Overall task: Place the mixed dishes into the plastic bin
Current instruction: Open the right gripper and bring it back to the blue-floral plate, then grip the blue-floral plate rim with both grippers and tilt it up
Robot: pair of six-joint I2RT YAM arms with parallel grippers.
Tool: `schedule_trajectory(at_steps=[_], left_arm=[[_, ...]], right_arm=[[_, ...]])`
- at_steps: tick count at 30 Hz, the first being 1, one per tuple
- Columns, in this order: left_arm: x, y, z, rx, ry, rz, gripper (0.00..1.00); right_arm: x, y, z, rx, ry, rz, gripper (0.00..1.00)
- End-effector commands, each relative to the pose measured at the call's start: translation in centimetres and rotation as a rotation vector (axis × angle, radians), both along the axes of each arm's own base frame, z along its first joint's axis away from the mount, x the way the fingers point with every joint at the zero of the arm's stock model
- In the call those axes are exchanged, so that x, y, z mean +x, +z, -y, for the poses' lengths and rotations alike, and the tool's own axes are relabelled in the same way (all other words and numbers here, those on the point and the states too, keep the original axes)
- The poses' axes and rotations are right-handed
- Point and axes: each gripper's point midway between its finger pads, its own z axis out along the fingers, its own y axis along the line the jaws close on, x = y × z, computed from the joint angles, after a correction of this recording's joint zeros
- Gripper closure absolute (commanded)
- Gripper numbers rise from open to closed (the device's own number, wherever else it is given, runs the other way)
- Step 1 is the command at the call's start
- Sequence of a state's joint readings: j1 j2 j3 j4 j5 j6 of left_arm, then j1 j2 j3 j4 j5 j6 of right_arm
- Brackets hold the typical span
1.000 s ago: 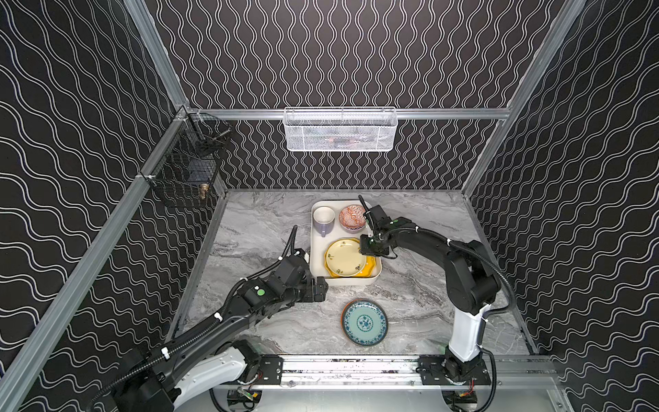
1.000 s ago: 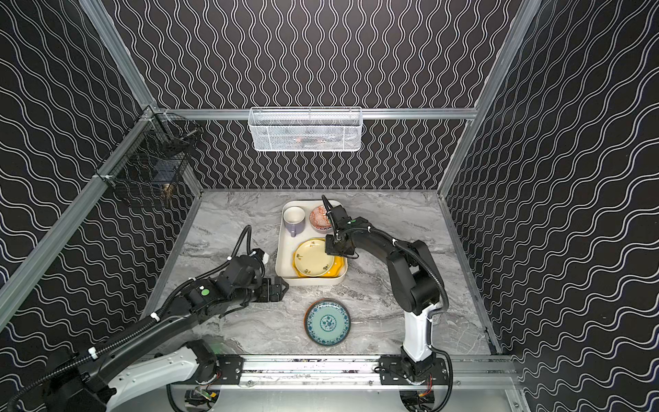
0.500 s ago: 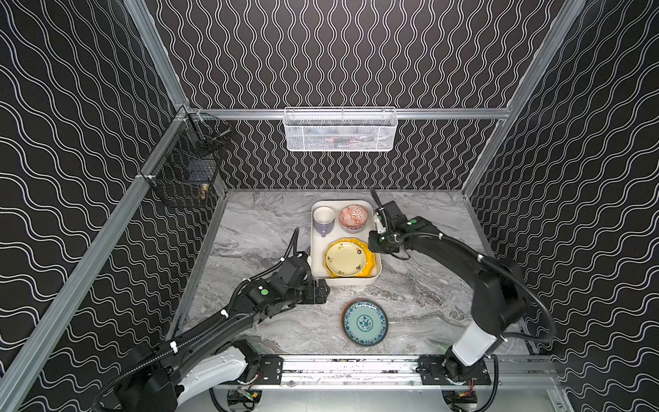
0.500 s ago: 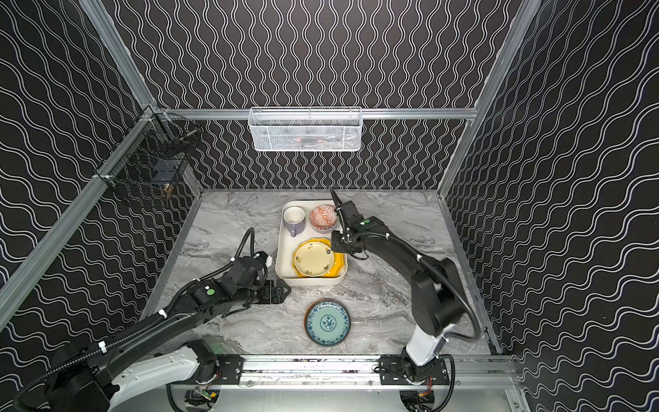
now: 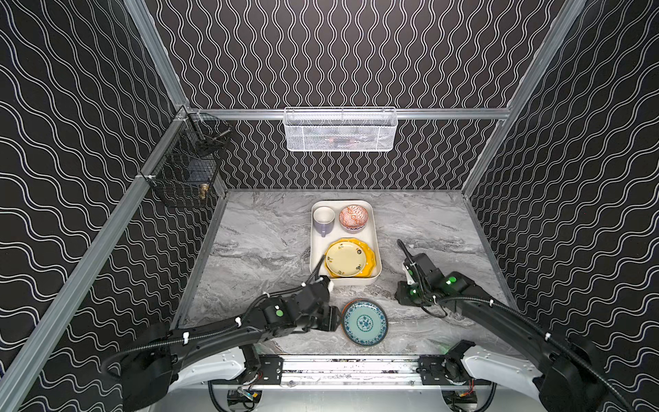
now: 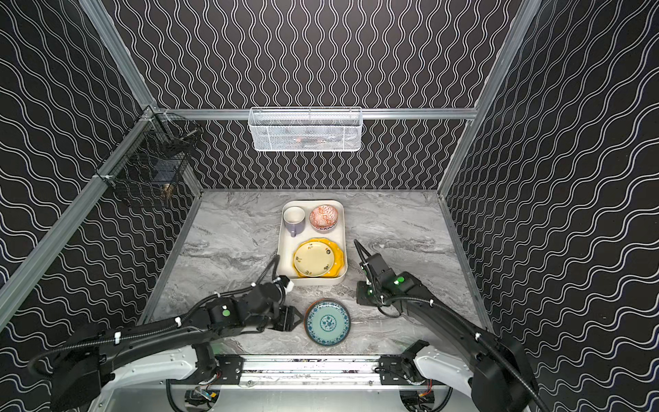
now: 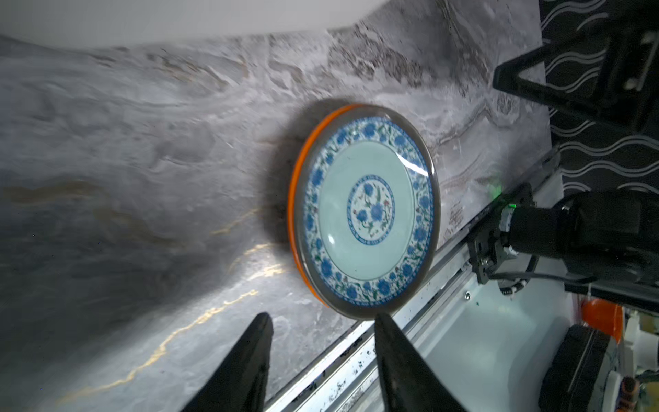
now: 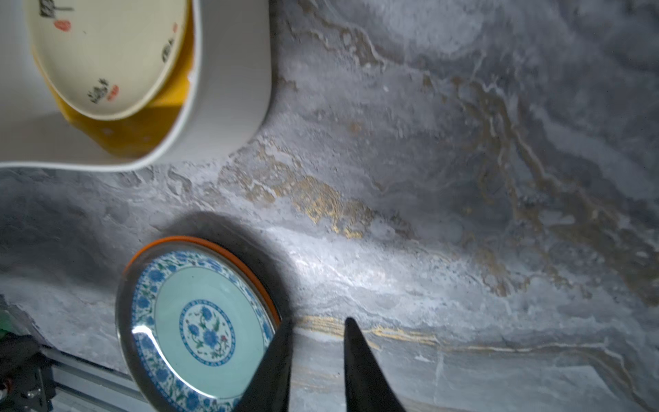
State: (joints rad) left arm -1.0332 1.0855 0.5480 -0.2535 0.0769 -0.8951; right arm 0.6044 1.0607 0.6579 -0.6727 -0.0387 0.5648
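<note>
Just in front of the plastic bin (image 5: 351, 281), the teal plate (image 5: 364, 323) is sitting on an orange plate (image 7: 293, 199). You're hovering the left gripper (image 7: 321, 315) at its rim, fingers spread, seemingly for a pinch. The right gripper (image 8: 318, 320) is idling alongside, fingers slightly apart, empty.

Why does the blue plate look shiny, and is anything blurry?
Left wrist view: a white glare streak curves along the rim of the teal plate; the wall of the plastic bin is smeared. Right wrist view: the plate throws a dark shadow on the table.
</note>
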Motion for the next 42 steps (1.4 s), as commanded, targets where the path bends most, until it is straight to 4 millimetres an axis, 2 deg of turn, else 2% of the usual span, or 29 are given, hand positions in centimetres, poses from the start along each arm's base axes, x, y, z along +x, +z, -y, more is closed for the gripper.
schedule_trajectory(at_steps=[1,5,13,18,28,34,42], left_arm=[[0.4,-0.3,1.2,-0.003,0.066,0.036,0.5],[0.1,-1.3,2.4,0.027,0.056,0.04,0.53],[0.7,-1.1,3.7,0.065,0.047,0.059,0.54],[0.6,-1.7,3.7,0.091,0.043,0.044,0.56],[0.8,-1.6,2.5,0.125,0.068,0.062,0.55],[0.6,-2.5,2.6,0.136,0.06,0.047,0.55],[0.7,-2.5,3.2,0.121,0.049,0.048,0.55]], right_arm=[[-0.4,-0.1,-0.1,0.041,-0.031,0.019,0.73],[-0.8,0.2,-0.5,0.057,-0.014,0.034,0.73],[-0.9,0.5,-0.7,0.071,0.001,0.044,0.73],[-0.9,0.6,-0.7,0.074,0.002,0.048,0.73],[-0.7,0.5,-0.7,0.065,0.002,0.047,0.73],[-0.8,0.5,-0.7,0.065,0.0,0.044,0.73],[-0.8,0.4,-0.6,0.061,-0.001,0.039,0.72]])
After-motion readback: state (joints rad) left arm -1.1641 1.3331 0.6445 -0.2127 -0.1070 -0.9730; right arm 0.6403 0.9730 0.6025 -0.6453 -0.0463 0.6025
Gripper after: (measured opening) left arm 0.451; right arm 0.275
